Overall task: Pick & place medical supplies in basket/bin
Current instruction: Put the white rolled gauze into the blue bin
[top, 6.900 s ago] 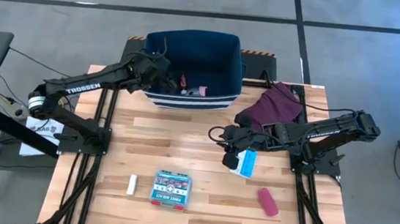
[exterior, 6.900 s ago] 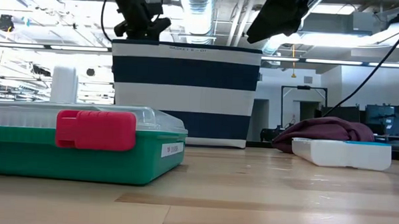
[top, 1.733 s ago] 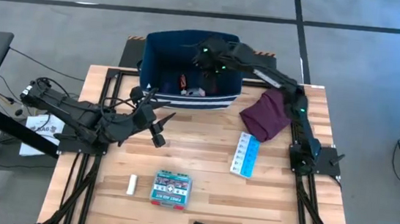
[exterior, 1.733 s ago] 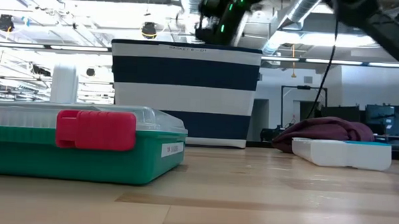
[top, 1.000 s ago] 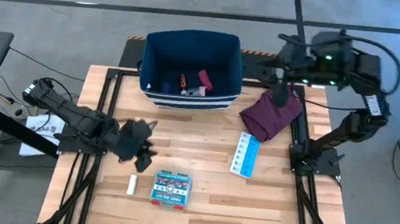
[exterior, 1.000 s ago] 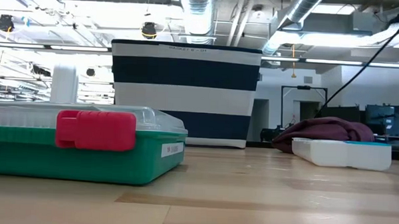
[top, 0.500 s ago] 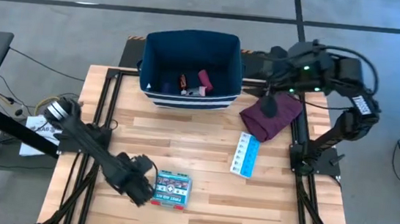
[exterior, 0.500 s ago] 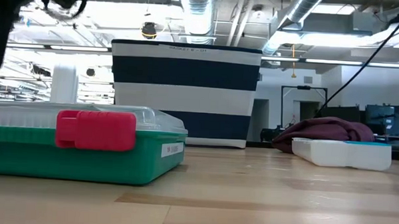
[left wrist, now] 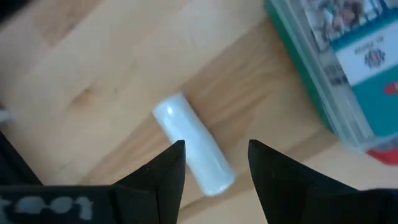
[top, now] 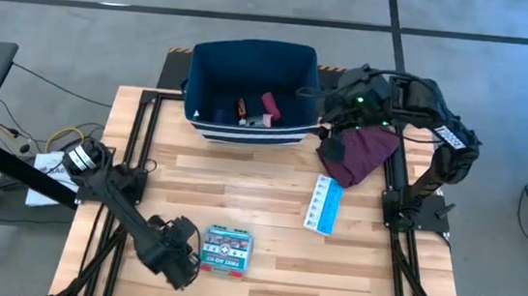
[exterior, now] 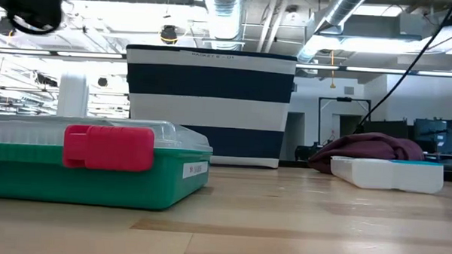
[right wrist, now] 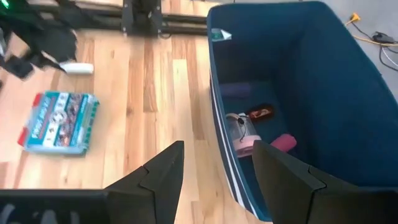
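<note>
Stick (left wrist: pixel 193 152), white, lies flat on the tabletop (top: pixel 260 187) just beside the box (top: pixel 225 250), near the front left. Left gripper (left wrist: pixel 211 163) hangs directly over it with fingers apart, the stick's nearer end between them, not yet touching so far as the wrist view shows. Judged light, rigid and smooth-sided; being round it may roll or squirt out under a pinch. Best hold is across its short width near mid-length, fingers square to its long axis.

Box looks stiff plastic, wider than the jaws may span; it would want a grip across an edge. Strip (top: pixel 324 203) lies mid-right, chunky, with sides that can be gripped.

Right gripper (right wrist: pixel 216 169) sits beside the bin's (top: pixel 253 64) right wall above the cloth (top: pixel 361 150), fingers apart and empty. Bin holds several items, the pink oblong (top: pixel 268 103) among them.

Against the frame half a second earlier: left arm has come slightly nearer the front edge, closing over the stick; right arm has swung in closer to the bin. Box, strip and cloth are unmoved.
</note>
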Motion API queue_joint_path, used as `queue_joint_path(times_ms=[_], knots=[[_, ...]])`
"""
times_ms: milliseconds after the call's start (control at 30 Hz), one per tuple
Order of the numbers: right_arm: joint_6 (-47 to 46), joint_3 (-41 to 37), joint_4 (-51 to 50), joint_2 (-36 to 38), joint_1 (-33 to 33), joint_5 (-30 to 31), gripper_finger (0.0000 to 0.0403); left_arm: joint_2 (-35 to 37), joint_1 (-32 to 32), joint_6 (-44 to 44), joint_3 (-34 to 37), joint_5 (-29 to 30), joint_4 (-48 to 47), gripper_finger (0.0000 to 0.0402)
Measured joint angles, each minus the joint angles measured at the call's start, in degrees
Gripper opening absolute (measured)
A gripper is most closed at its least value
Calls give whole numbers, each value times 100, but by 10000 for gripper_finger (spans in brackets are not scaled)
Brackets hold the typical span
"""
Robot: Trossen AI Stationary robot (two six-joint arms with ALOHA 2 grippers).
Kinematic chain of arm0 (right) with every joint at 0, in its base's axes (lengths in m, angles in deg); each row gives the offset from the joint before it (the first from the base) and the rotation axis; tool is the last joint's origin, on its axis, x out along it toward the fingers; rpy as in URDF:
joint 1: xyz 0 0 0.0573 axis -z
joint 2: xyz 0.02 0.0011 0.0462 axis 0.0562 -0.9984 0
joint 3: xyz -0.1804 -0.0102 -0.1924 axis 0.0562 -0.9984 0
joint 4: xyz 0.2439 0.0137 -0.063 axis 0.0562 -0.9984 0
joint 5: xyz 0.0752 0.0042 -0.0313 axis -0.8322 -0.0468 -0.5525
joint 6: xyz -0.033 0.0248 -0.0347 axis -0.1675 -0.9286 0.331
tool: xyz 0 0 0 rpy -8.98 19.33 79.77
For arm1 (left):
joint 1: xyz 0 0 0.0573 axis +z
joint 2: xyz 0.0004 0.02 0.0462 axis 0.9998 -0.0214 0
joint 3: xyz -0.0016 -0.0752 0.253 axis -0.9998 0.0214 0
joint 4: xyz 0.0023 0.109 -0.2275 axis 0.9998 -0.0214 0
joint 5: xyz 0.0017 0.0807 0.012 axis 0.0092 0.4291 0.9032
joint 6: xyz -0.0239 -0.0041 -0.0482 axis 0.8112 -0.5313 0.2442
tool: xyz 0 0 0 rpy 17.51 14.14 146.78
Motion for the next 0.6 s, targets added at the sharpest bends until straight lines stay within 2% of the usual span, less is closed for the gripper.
queue_joint_path(times_ms=[200,600], knots=[[92,5,14,-14,0,-8,183,9,-368,440,192,114,207,164],[-124,0,8,-13,0,-13,182,31,-366,788,1334,-205,1588,164]])
